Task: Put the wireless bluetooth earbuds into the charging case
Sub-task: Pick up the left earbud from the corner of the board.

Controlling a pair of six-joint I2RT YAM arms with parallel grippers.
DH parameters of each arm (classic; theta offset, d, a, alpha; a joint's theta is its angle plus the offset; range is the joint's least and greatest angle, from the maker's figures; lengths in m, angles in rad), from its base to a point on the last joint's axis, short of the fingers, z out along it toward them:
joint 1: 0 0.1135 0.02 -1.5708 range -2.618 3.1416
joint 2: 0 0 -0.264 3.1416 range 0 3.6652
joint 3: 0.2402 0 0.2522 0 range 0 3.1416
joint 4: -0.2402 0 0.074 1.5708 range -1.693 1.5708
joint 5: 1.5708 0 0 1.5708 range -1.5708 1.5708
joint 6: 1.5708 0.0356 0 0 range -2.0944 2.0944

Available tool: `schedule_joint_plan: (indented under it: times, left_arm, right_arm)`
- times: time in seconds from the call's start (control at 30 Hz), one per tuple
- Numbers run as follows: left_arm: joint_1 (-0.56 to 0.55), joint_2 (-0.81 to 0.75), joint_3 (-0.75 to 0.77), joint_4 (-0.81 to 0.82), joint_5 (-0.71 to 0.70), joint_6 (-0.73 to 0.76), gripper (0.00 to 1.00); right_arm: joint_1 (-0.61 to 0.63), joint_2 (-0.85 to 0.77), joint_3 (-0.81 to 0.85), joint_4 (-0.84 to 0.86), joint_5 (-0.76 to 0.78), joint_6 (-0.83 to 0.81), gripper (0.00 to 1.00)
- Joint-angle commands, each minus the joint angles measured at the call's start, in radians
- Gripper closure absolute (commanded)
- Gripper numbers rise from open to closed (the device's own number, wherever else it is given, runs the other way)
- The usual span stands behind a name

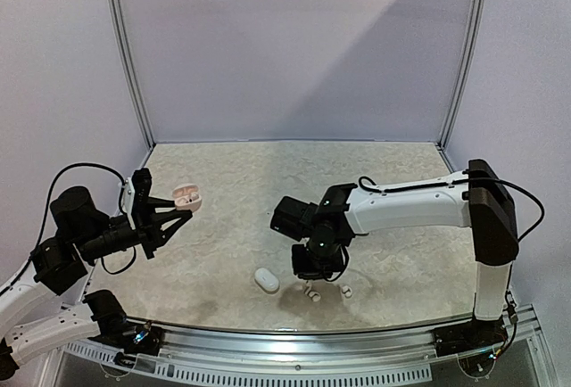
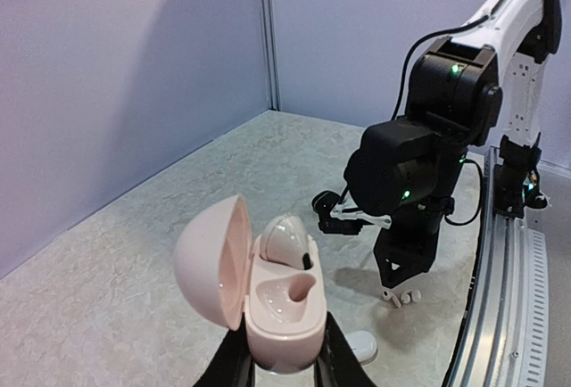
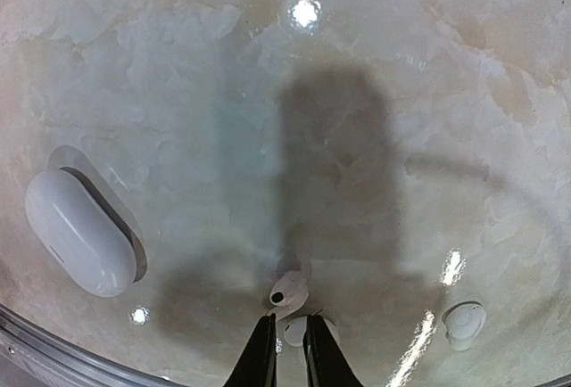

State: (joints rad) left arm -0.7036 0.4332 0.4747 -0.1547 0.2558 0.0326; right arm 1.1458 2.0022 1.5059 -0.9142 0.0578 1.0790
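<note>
Pink charging case (image 2: 277, 316), lid open, clamped in left hand (image 2: 284, 358): seated earbud (image 2: 285, 240) in one socket, other socket empty. Right hand (image 3: 287, 338) low over bench (image 3: 268, 93), jaws nearly together, grip unclear. Loose earbud (image 3: 288, 291) just ahead of its tips, second loose earbud (image 3: 464, 323) to its right. Judged half done.

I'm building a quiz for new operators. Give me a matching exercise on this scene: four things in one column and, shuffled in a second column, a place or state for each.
1. pink case
2. white case
3. left gripper
4. right gripper

A. closed, lying on the table
B. open, one bud seated inside
C. low over loose buds on the table
D. raised off the table, holding something

Pairs: 1-B, 2-A, 3-D, 4-C
</note>
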Motion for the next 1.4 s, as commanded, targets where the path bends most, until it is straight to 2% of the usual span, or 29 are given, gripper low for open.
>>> schedule_joint_plan:
  times: [0.0,0.3,1.1,1.37]
  left_arm:
    - [0.012,0.000,-0.015,0.007,0.008,-0.004,1.00]
    - [0.012,-0.002,-0.020,0.010,0.008,-0.007,1.00]
    - [0.012,-0.002,-0.013,0.003,0.006,0.004,1.00]
    - [0.012,-0.002,-0.014,0.001,0.008,0.004,1.00]
  right_arm:
    - [-0.007,0.033,-0.004,0.009,-0.018,-0.005,0.86]
    - [-0.012,0.015,-0.024,0.013,-0.008,0.006,0.92]
    - [-0.017,0.058,-0.015,0.043,-0.031,-0.014,0.91]
    - [-0.020,0.070,-0.012,0.044,-0.028,-0.026,0.88]
